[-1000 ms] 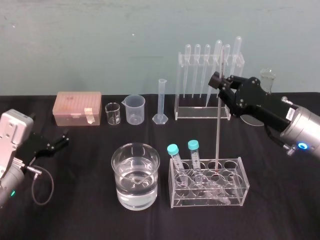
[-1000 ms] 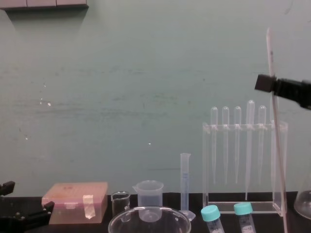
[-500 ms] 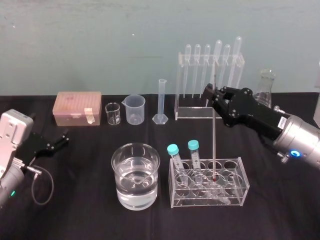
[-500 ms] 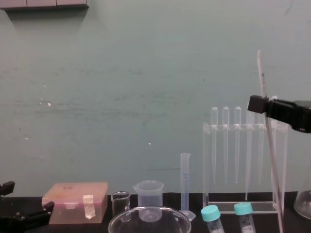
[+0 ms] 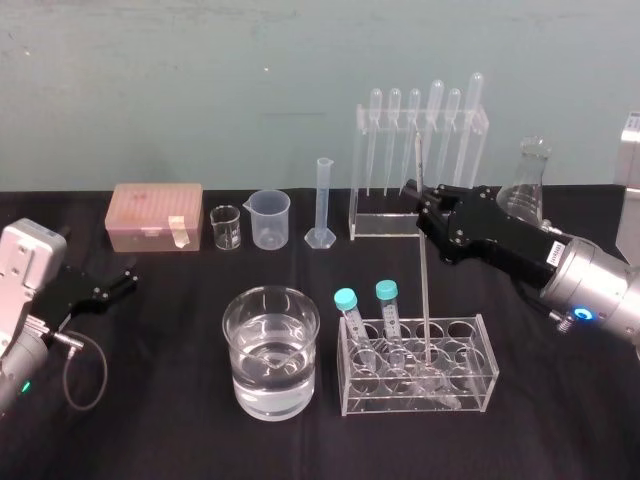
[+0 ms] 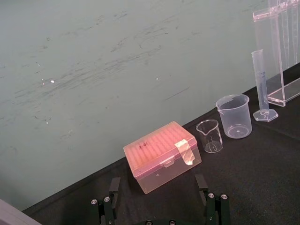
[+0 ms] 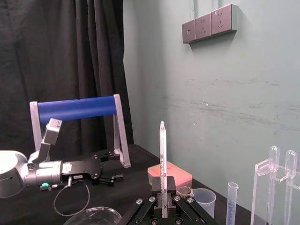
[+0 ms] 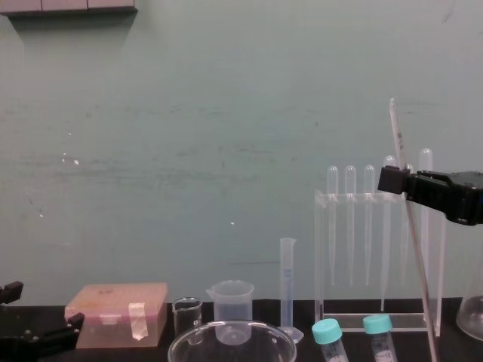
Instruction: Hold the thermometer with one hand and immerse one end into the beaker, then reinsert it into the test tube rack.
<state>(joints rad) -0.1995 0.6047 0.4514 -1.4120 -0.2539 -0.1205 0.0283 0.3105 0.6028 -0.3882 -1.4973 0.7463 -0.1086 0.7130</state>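
1. In the head view we see the right gripper (image 5: 421,207) clamped on the thermometer (image 5: 425,290), whose lower end sits in the test tube rack (image 5: 488,372), right of the beaker (image 5: 234,342).
2. Our chest view shows its top leaning above that gripper.
3. The left gripper (image 5: 128,277) stays above the table (image 5: 160,425), fingers spread.

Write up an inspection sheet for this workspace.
Surface: black-covered table.
Job's things: thermometer nearly upright, lower end in a slot of the test tube rack; beaker part-filled with clear liquid, left of the rack.
Clutter: two blue-capped tubes in the rack; pink box, small glass beaker, plastic beaker, graduated cylinder, pipette stand and flask along the back.
Grippers: right gripper shut on the thermometer above the rack; left gripper open, parked at the table's left.
Cables: black cable looped beside the left wrist.
Surroundings: teal wall; black curtain and wall sockets.
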